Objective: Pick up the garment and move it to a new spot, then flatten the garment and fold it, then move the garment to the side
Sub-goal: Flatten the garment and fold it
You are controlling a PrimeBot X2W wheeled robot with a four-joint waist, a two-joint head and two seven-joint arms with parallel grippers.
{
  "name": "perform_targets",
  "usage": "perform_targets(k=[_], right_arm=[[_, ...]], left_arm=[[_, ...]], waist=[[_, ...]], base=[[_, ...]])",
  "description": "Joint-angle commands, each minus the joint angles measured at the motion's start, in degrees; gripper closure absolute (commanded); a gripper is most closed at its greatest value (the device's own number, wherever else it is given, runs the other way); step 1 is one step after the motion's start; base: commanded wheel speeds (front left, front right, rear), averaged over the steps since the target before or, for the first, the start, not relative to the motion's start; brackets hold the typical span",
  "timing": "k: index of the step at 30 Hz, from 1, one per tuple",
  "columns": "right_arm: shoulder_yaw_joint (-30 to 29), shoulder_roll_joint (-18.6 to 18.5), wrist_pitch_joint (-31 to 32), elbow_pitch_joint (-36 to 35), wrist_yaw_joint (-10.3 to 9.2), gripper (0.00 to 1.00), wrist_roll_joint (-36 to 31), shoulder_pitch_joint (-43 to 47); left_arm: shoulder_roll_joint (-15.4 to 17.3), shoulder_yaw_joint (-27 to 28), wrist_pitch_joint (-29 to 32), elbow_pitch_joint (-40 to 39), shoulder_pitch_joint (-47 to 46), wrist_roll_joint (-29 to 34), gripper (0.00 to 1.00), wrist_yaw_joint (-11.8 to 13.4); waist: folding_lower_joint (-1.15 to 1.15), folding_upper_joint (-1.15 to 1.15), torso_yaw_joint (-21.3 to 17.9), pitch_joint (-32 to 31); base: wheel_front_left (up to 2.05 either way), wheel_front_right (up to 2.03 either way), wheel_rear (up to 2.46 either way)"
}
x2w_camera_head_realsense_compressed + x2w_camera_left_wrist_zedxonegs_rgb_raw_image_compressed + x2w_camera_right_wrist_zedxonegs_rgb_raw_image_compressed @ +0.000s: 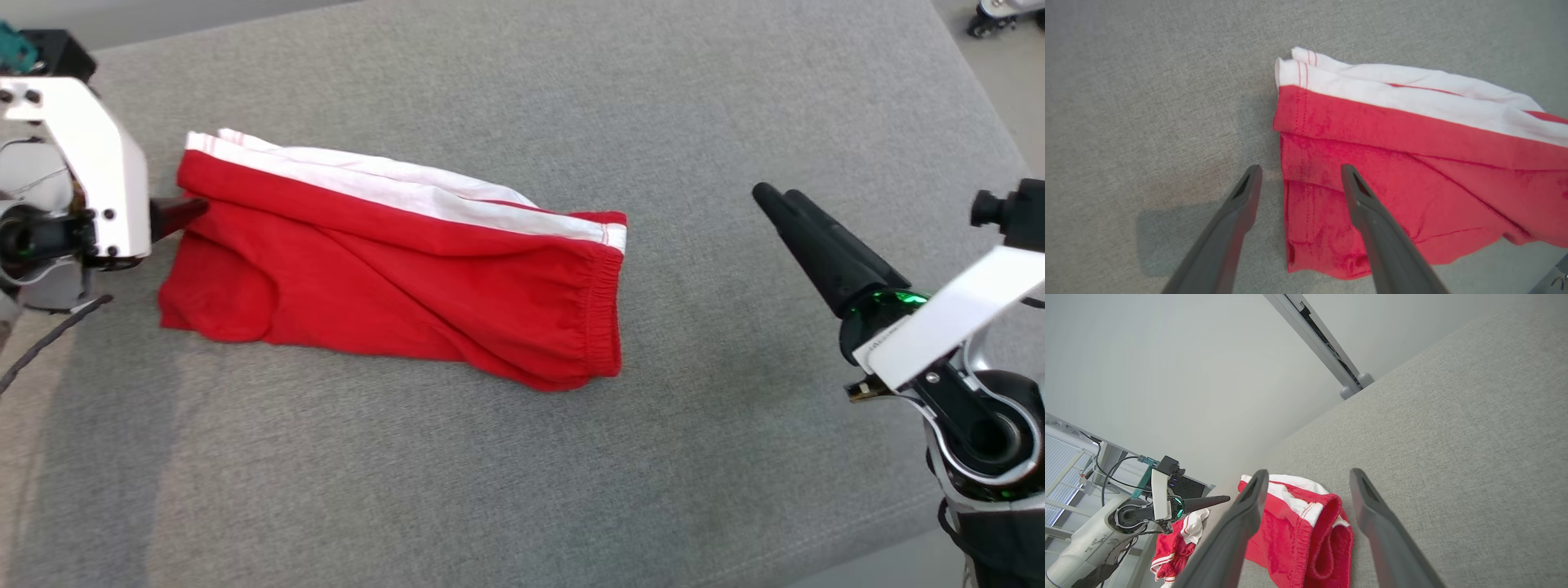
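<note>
The garment (392, 269) is a pair of red shorts with white side stripes. It lies folded lengthwise on the grey padded surface (522, 98), waistband to the right. My left gripper (184, 211) is at its left end. In the left wrist view this gripper (1301, 170) is open and hovers over the leg hem of the garment (1412, 163), one finger above the cloth and one above bare surface. My right gripper (777, 196) hangs well right of the waistband. It is open (1309, 474) and empty, and points toward the garment (1298, 535).
The grey surface (1474, 437) has free room in front of, behind and to the right of the shorts. Its left edge runs close behind my left arm (1126, 516). More red and white cloth (1175, 543) lies past that edge. Wheels (1000, 16) stand on the floor at the far right.
</note>
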Motion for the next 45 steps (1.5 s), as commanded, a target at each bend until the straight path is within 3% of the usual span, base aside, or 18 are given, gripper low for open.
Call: perform_targets(k=[1,8,14,15,17,18,26,37,43,45], right_arm=[[-0.7,0.1,-0.7,-1.0,0.14,0.00,-0.3,0.9],[-3.8,0.6,-2.0,-4.8,0.14,0.00,-0.7,5.3],[-5.0,1.1,-1.9,-6.4,0.14,0.00,-0.7,8.5],[-5.1,1.2,-1.9,-6.7,0.14,0.00,-0.8,8.8],[-5.4,1.3,-1.9,-7.0,0.14,0.00,-1.0,9.3],[-5.5,1.4,-2.0,-7.1,0.14,0.00,-1.0,9.5],[-5.8,1.5,-2.2,-6.4,0.14,0.00,-1.2,10.4],[-6.9,0.8,-1.0,-4.1,0.14,0.00,-1.3,13.0],[-8.3,0.8,0.4,-2.9,0.14,0.00,-1.4,15.1],[-9.1,0.7,1.1,-3.1,0.14,0.00,-1.2,16.9]], left_arm=[[0.5,0.3,0.0,0.5,0.6,-0.2,0.00,0.5],[1.7,1.5,1.5,3.5,1.0,-2.3,0.00,0.8],[0.9,1.3,7.2,4.3,2.9,-5.5,0.00,0.0],[0.9,1.4,7.9,4.0,3.1,-6.0,0.06,0.0],[0.8,1.8,8.7,3.5,3.3,-7.0,0.62,0.0],[0.9,2.1,8.5,3.2,3.3,-7.2,1.00,0.0],[0.8,3.6,6.3,2.3,4.9,-8.8,1.00,-0.3],[-0.2,3.4,4.9,-2.5,12.8,-11.3,1.00,-1.4],[0.8,3.4,4.9,-6.6,18.7,-13.7,1.00,0.0],[1.5,3.5,4.4,-9.3,21.6,-14.5,1.00,1.5]], waist=[[0.00,0.00,-1.1,1.1],[0.00,0.00,-3.3,2.4],[0.00,0.00,-4.2,2.3],[0.00,0.00,-4.2,2.2],[0.00,0.00,-4.2,2.3],[0.00,0.00,-4.1,2.4],[0.00,0.00,-2.3,0.9],[0.00,0.00,2.8,-7.5],[0.00,0.00,4.5,-12.1],[0.00,0.00,5.0,-13.9]], base=[[0.00,0.00,0.00],[0.00,0.00,0.00],[0.00,0.00,0.00],[0.00,0.00,0.00],[0.00,0.00,0.00],[0.00,0.00,0.00],[0.00,0.00,0.00],[0.00,0.00,0.00],[0.00,0.00,0.00],[0.00,0.00,0.00]])
